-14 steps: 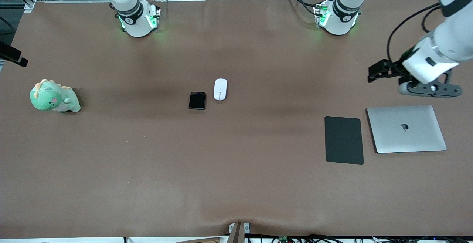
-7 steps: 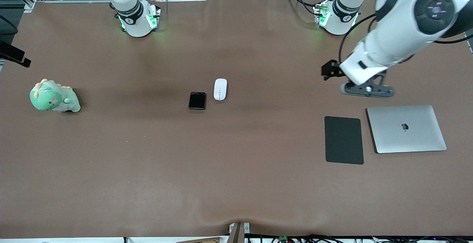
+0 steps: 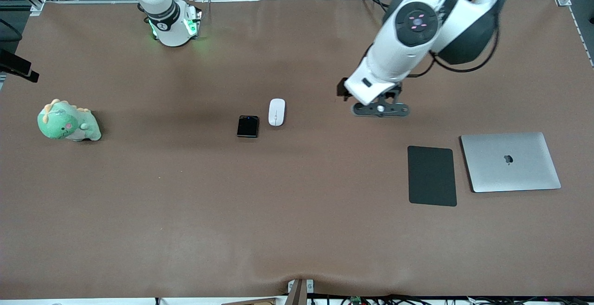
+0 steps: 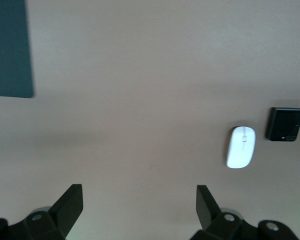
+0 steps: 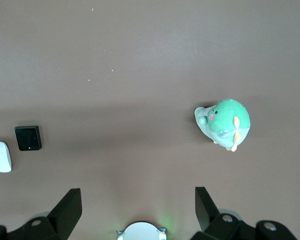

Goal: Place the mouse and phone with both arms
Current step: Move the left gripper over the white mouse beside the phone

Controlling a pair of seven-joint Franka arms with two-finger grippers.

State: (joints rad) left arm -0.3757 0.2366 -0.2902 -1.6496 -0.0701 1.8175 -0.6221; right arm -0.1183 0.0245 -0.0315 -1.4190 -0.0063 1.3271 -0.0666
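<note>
Two arms are sharing the bench (image 3: 297,230), and the work is standing at the approach step: neither task item is being held. Largest of the objects on it, the closed silver laptop (image 3: 510,161) is lying toward the left arm's end of the bench, with the matte black pad (image 3: 431,175) just beside it. The green plush toy (image 3: 68,121) is sitting well apart, toward the right arm's end.

At mid-bench the white mouse (image 3: 276,111) and the black phone (image 3: 248,126) are lying just beside each other without touching, the phone slightly nearer the front camera. The left gripper (image 3: 377,105) is hanging over bare bench between the mouse and the pad, with its jaws spread wide and gripping nothing. The right gripper (image 5: 135,205) is waiting high above the bench, its jaws likewise spread and empty.

By judgement, the next move is calling for the left gripper to travel over the mouse, line its jaws across the narrow width and descend; the glossy shell is likely to slip under an off-centre pinch. The phone probably falls to the right arm.

From the front camera, the right gripper is lying mostly outside the frame, and the left arm's wrist is hiding its own base.
</note>
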